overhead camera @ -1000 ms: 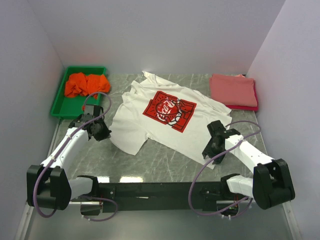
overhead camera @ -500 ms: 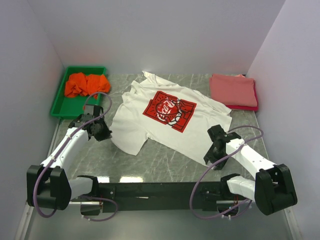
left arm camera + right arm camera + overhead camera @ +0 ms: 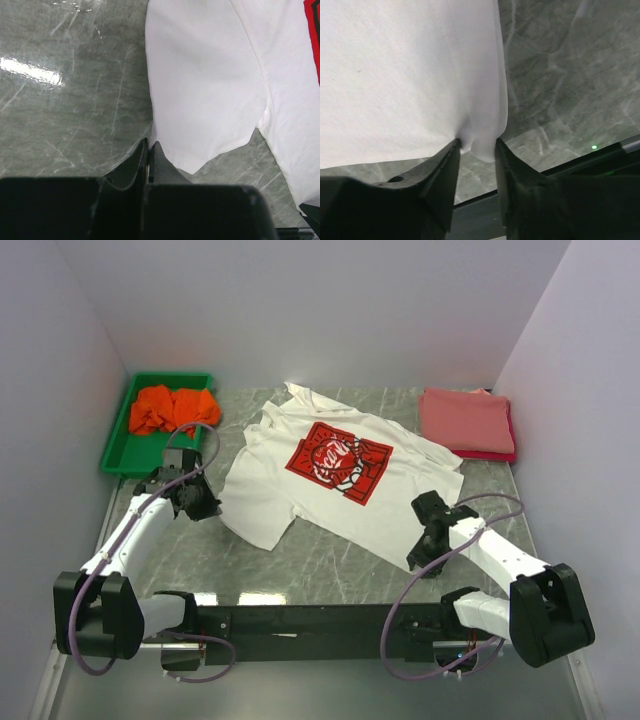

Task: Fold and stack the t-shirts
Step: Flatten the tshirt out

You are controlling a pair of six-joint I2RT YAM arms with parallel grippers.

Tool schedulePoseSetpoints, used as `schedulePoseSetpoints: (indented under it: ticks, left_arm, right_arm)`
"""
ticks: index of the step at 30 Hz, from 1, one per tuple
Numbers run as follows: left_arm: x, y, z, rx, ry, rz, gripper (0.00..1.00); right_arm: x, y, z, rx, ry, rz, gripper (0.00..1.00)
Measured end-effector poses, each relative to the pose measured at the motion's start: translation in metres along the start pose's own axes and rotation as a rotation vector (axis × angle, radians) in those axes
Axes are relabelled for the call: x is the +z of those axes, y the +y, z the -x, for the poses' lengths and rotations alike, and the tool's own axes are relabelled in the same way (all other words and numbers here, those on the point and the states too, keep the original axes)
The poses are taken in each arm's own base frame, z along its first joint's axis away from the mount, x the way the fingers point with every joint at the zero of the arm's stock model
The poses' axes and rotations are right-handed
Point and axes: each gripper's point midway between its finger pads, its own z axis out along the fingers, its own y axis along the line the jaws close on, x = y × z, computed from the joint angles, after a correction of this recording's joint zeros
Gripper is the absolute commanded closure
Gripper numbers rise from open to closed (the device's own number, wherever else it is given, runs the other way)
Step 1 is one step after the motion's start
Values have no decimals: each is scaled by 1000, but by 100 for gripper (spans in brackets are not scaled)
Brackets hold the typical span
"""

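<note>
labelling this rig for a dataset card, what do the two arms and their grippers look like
Both arms have white link shells joined by chunky black joint housings, bolted to a black base bar. A purple-grey cable loops loosely along each arm. The left gripper and right gripper are matte black, each with two flat, tapering fingers. No markings are readable.

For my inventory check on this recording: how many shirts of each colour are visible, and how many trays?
White t-shirt with red print: 1
Orange t-shirt, bunched in the tray: 1
Salmon-pink t-shirt, folded: 1
Red t-shirt, only an edge showing beneath the pink one: 1
Green tray: 1
Total: 5
</note>
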Motion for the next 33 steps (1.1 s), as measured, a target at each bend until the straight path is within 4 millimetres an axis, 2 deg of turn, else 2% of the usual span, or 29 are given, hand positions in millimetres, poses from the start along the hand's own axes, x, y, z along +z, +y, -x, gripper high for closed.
schedulePoseSetpoints:
  ticks: [5, 6, 9, 11, 18, 23, 33]
  left_arm:
    - [-1, 2, 3, -10, -2, 0, 99]
    - [-2, 3, 4, -13, -2, 1, 99]
    - [-3, 4, 7, -22, -8, 4, 99]
    - [-6, 4, 10, -27, -16, 2, 99]
    - [-33, -1, 21, -62, -88, -21, 99]
    - [-52, 5, 17, -94, -127, -9, 99]
    - [-96, 24, 2, -149, -207, 26, 99]
  right_arm:
    - [0, 7, 0, -4, 3, 4, 76]
    - [0, 8, 0, -7, 3, 3, 83]
    - [-1, 8, -1, -21, 2, -3, 96]
    - [-2, 7, -1, -33, 1, -10, 100]
    - [-12, 1, -9, -123, 26, -57, 100]
    - [-21, 1, -14, -183, 34, -65, 100]
    - [-26, -7, -32, -290, 79, -88, 100]
